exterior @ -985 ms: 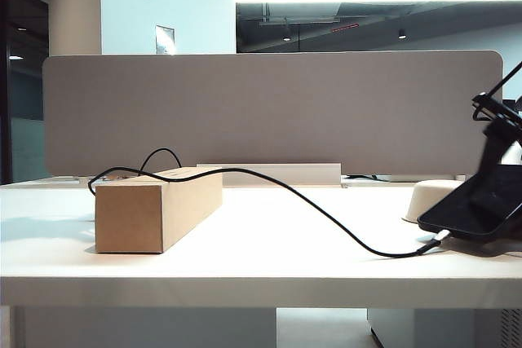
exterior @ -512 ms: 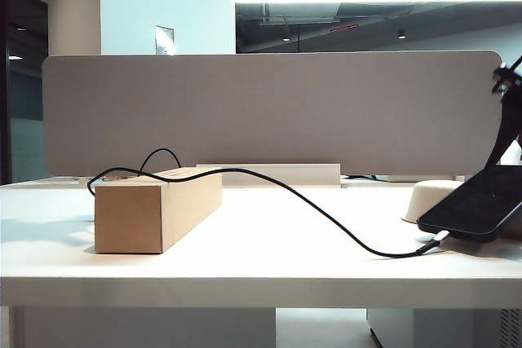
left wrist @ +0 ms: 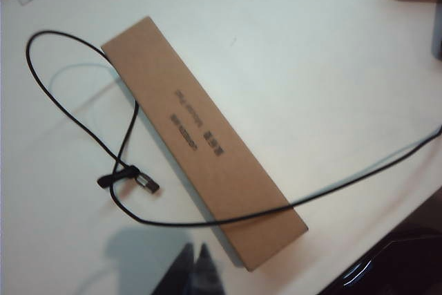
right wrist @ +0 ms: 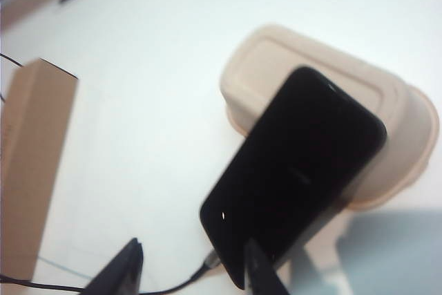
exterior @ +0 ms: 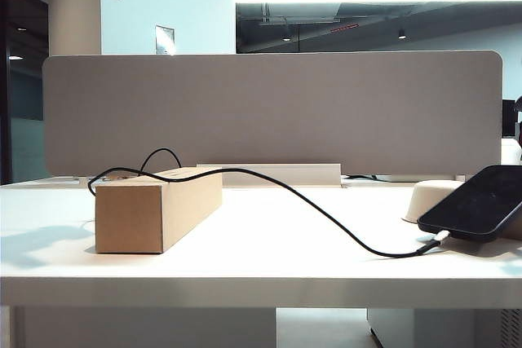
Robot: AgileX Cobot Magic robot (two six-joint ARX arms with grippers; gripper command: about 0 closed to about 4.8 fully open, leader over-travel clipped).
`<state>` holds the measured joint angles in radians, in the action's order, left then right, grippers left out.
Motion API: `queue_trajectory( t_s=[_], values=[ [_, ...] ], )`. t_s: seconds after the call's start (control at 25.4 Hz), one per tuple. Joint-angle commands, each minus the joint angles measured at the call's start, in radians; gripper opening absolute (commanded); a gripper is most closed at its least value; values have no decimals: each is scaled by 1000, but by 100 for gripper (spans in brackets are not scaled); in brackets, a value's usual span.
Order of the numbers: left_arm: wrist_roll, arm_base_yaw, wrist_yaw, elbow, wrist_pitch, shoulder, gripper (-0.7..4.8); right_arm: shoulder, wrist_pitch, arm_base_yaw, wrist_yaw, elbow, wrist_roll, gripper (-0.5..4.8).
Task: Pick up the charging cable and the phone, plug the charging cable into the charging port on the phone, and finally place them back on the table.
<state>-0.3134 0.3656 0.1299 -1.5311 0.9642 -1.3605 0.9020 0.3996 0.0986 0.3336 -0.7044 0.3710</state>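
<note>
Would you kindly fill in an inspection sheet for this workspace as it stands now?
Surface: white table, bare between items.
Job's things: phone tilted, leaning on the tray; cable plugged into its lower end.
Clutter: cardboard box; off-white tray.
Grippers: left gripper shut, above the box end; right gripper open, above the phone, holding nothing.
Cables: black cable draped over the box, looped behind it.
Surroundings: grey divider, ceiling light.
</note>
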Motion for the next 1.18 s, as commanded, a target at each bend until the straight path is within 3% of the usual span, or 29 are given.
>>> queue_trajectory(
  t_s=[0.04,0.24,0.39,0.55,0.63,0.99,1.18],
  values=[
    [-55,-2,8,131,-119,92,-6,-41,-7,-14,2,-3,-6,201],
    [-75,-14,124,332,-259,246,-6,-70,2,-70,1,-3,-5,182],
    [-35,-11,149,448,-326,349,-6,-87,-15,-137,-27,13,-5,53],
    [5,-11,163,602,-405,479,-6,-161,-50,-217,-122,97,6,43],
    [50,-11,163,713,-463,575,-6,-277,-129,-237,-167,203,26,1],
    [233,-11,130,961,-673,737,-6,-536,-195,-235,-296,393,24,-5],
    [272,-11,100,1046,-741,776,-6,-607,-196,-235,-351,467,21,-5]
  ],
)
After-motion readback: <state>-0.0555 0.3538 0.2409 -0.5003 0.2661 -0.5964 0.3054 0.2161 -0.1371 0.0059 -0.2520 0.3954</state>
